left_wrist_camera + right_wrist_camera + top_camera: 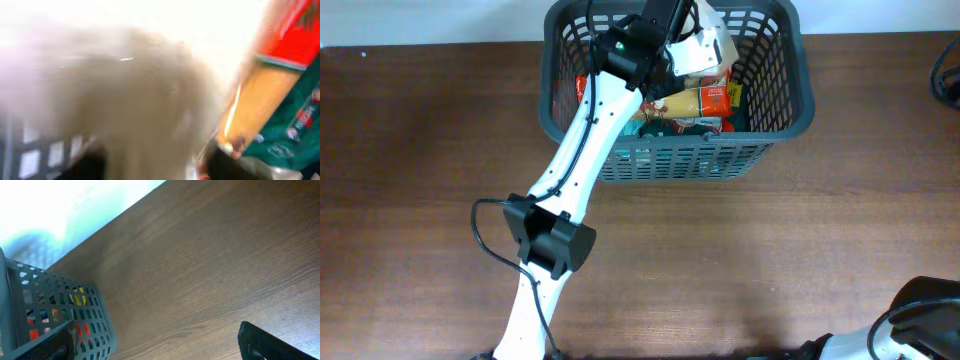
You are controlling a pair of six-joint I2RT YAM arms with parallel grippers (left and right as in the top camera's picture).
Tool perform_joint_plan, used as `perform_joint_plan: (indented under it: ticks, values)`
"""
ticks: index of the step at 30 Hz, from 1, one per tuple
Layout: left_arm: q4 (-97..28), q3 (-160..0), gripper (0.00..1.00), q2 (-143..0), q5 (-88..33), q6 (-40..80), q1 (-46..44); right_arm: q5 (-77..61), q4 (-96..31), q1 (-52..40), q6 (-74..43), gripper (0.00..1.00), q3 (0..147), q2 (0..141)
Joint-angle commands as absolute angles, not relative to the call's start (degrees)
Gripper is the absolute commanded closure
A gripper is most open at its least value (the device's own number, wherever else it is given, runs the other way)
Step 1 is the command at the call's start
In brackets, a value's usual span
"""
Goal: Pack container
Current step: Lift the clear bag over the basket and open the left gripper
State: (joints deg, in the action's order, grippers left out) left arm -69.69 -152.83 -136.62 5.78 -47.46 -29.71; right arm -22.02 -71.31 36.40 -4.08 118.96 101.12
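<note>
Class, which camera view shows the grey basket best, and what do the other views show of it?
The overhead view: the basket appears nearly whole, with its rim and slotted walls. The right wrist view shows only one slotted corner. The left wrist view is too blurred to show it clearly.

Setting: robot test bench in a lab-type room.
Evidence:
- Plain dark wood-grain table [770,250] fills the overhead view.
- A bare white backdrop [420,20] runs along the table's edge at 12 o'clock.
- A white-and-black robot arm [582,140] reaches from 7 o'clock toward 12 o'clock, with a loose black cable [476,222] looped beside it.
- A second arm [910,320] sits at 5 o'clock.
- A grey lattice basket [800,100] of printed food packets [695,100] stands at 12 o'clock.
</note>
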Motion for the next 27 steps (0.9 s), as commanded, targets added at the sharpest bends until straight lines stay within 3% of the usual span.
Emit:
perform_joint_plan:
  ticks: [1,5,14,19,27]
  values:
    - [-72.53,-153.47,0.01,-136.70,9.26,-44.99,-29.43,-22.28,-71.18,36.40,-3.90,0.01,118.91,100.75]
    - [-74.89,-153.71,0.01,-134.52,16.69,-44.99,-30.39,-22.28,-71.18,36.40,-3.90,0.01,118.91,100.75]
    - [-76.62,-153.69,0.01,-117.45,17.17,-40.60,-28.93,-22.28,-71.18,36.40,-3.90,0.01,118.91,100.75]
    - [-76.27,-149.93,0.01,-103.39,14.37,-38.11,-22.72,-22.28,-71.18,36.40,-3.90,0.01,118.91,100.75]
    - [-69.41,-129.82,0.01,-82.15,14.39,-32.69,-7.62,-22.28,-71.18,36.40,-3.90,0.01,118.91,100.75]
